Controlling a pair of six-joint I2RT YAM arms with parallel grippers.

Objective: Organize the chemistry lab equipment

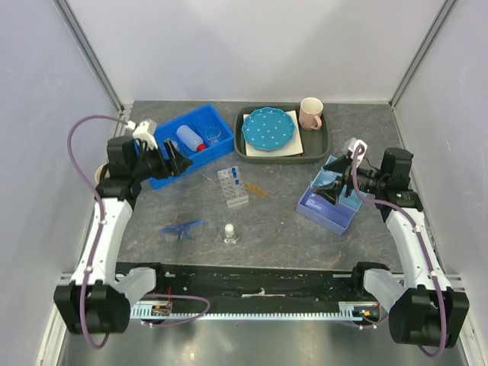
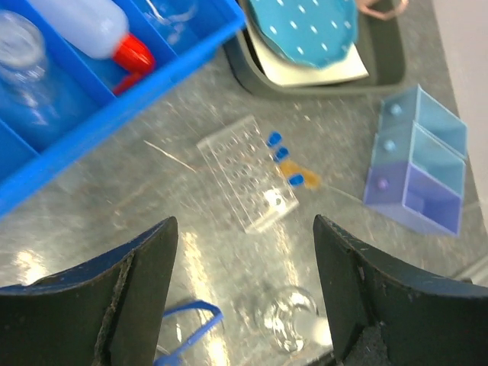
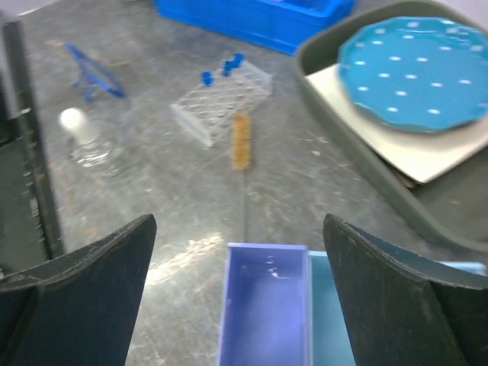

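A white squeeze bottle with a red nozzle [image 1: 191, 139] and a clear beaker [image 1: 213, 135] lie in the blue bin [image 1: 200, 119]. My left gripper [image 1: 177, 160] is open and empty, well above the bin's front wall. In the left wrist view [image 2: 244, 297] its jaws frame the bare table, with the clear flask [image 2: 288, 319] and the blue safety glasses [image 2: 187, 328] below them. The test-tube rack [image 1: 232, 185] with blue-capped tubes lies mid-table. The flask [image 1: 229, 233] and glasses [image 1: 181, 228] sit near the front. My right gripper [image 1: 329, 187] is open and empty over the purple-and-blue compartment box [image 1: 332, 206].
A dark tray [image 1: 323, 145] at the back holds a blue dotted plate [image 1: 268, 127] and a pink mug [image 1: 310, 113]. A thin brush [image 1: 255, 188] lies beside the rack. White walls close in three sides.
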